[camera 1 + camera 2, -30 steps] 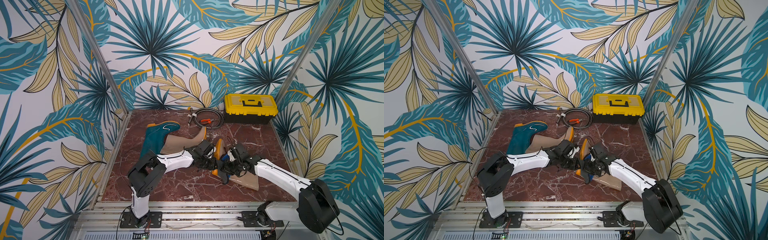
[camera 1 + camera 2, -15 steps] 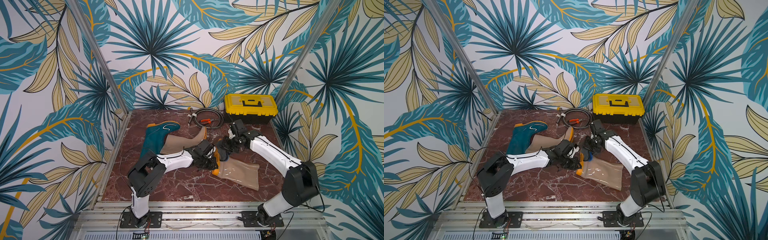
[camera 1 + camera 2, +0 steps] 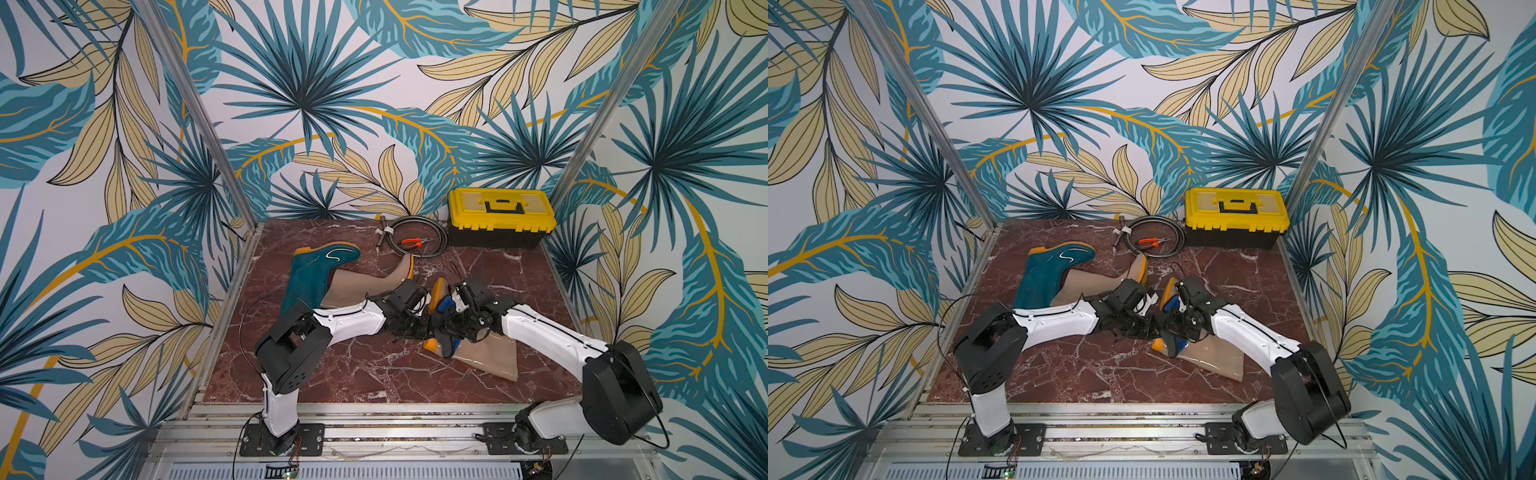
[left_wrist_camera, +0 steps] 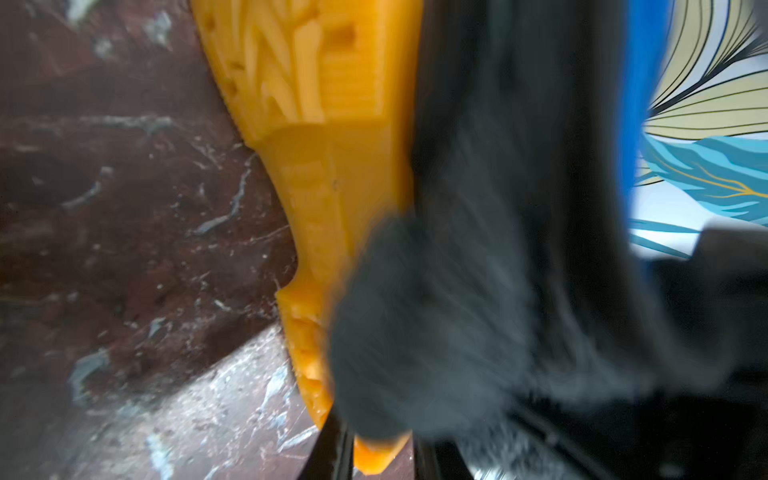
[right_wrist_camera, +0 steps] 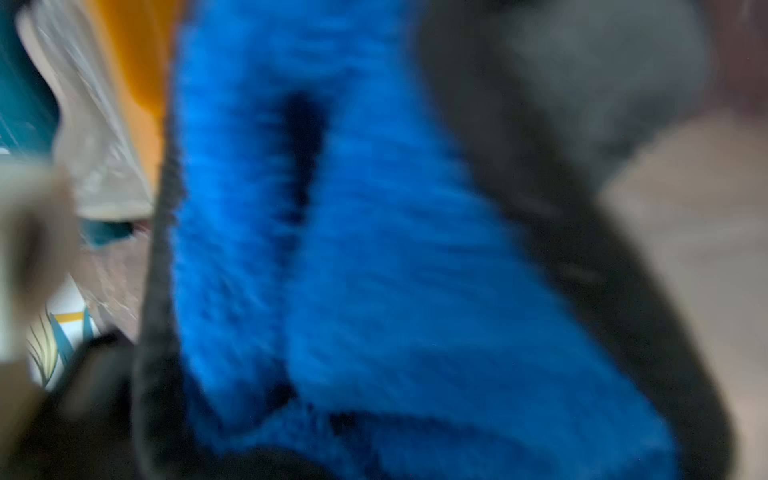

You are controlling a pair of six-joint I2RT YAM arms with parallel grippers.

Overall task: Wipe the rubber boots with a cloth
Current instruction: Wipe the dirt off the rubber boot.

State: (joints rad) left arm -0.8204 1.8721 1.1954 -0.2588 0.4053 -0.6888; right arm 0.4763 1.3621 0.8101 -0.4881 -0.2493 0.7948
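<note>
Currently my right gripper point(image 3: 449, 328), clamped on the cloth point(image 3: 445, 304), wipes the nearer tan boot point(image 3: 490, 353) by its sole, the left gripper point(image 3: 422, 328) beside it with a hold I cannot tell; next, I judge, the shaft.

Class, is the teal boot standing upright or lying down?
Lying down: in both top views the teal boot lies on its side on the table, shaft flat, not standing on its sole.
</note>
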